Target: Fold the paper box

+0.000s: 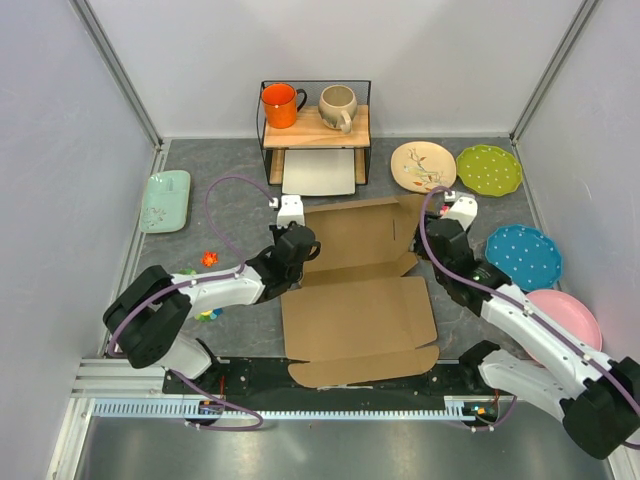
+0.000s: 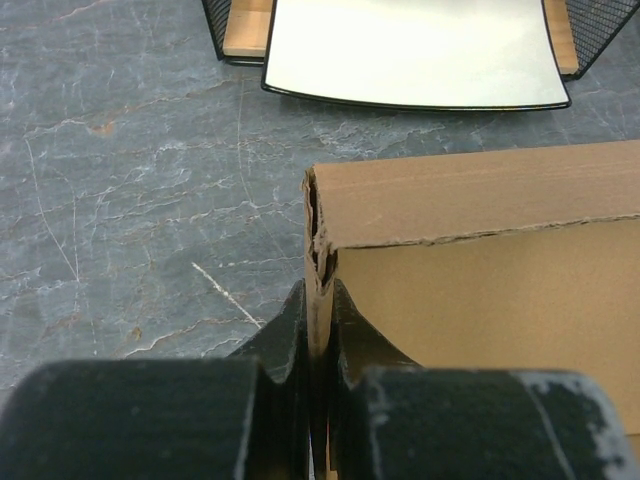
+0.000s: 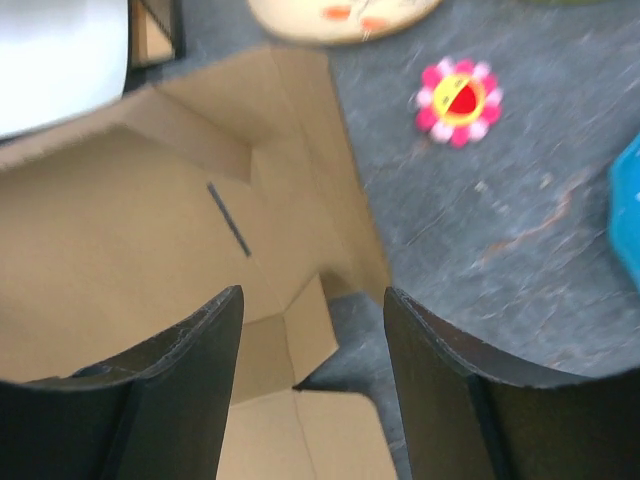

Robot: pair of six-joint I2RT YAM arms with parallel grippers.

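Observation:
The paper box (image 1: pixel 358 300) is a brown die-cut cardboard sheet in the middle of the table, its far panel raised. My left gripper (image 1: pixel 297 245) is shut on the left edge of that raised panel; in the left wrist view the fingers (image 2: pixel 290 330) pinch the cardboard edge (image 2: pixel 320 290). My right gripper (image 1: pixel 437 238) is open above the sheet's right side; in the right wrist view its gripper (image 3: pixel 312 330) straddles a side flap (image 3: pixel 310 325) without touching it.
A wire rack (image 1: pixel 315 135) with an orange mug (image 1: pixel 280 104), a beige mug (image 1: pixel 337 106) and a white tray (image 1: pixel 320 172) stands behind. Plates (image 1: pixel 423 165) (image 1: pixel 489 169) (image 1: pixel 524 256) (image 1: pixel 568 318) lie right. A mint tray (image 1: pixel 165 199) lies left. A flower toy (image 3: pixel 458 98) sits nearby.

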